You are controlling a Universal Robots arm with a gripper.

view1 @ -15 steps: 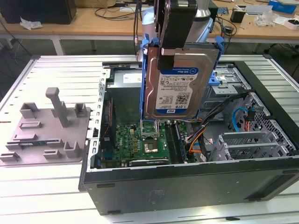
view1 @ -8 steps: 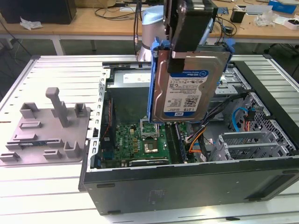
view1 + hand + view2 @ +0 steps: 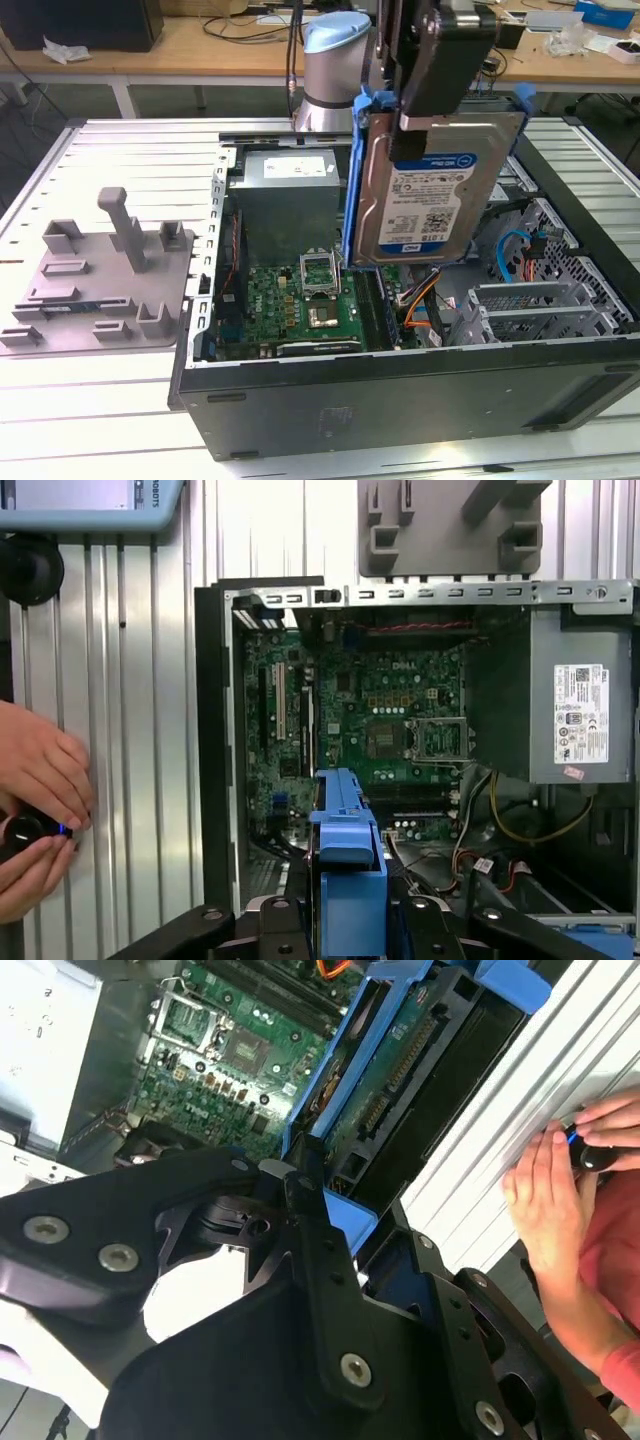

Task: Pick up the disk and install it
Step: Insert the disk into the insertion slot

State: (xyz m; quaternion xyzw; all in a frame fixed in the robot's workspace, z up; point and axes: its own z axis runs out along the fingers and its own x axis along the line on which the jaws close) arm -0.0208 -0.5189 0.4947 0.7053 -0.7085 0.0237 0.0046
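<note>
A ribbed aluminium table carried an open black computer case, lying on its side with its interior facing up. Inside it sat a boxy grey metal power supply and a flat green motherboard studded with small components, its square CPU socket bare. On the table at the exterior view's left lay a matte grey plastic fixture plate with raised blocks and a post.

The disk hung in the air above the case, over its interior at the exterior view's right of the power supply. It was a flat rectangular slab of silver metal framed by a glossy blue plastic carrier. It stood on edge, its long axis running roughly up and down from the gripper toward the case, and its white-and-blue labelled face was turned toward the exterior camera. In the second wrist view its green circuit-board side showed.

The black gripper gripped the disk at its upper end, fingers clamped on it.

In both wrist views a person's hand rested on the table beside the case, holding a small black object.
</note>
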